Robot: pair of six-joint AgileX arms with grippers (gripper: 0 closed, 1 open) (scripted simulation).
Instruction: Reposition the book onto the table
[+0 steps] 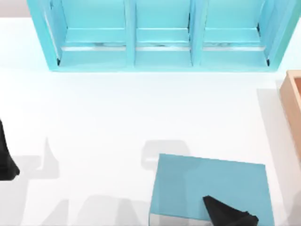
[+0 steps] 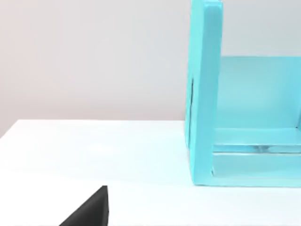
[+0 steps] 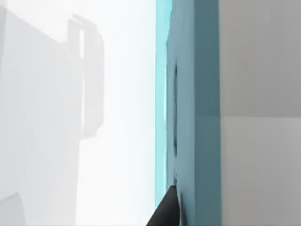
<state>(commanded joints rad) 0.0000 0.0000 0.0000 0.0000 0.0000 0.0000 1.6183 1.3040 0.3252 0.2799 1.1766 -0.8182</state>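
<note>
The teal-blue book [image 1: 207, 183] lies flat at the near right of the white table [image 1: 117, 117], casting a shadow offset to its left, so it seems to hover just above the surface. My right gripper [image 1: 214, 206] reaches in from the near edge, shut on the book, with one black finger lying over the cover. In the right wrist view the book [image 3: 197, 94] is edge-on, with a dark fingertip [image 3: 167, 212] pressed against it. My left gripper [image 1: 8, 167] stays parked at the table's left edge.
A cyan three-compartment shelf unit [image 1: 162, 35] stands along the far side, and its end wall [image 2: 202, 94] is close in the left wrist view. A tan wooden box [image 1: 292, 103] sits at the right edge. Open white surface spreads between shelf and book.
</note>
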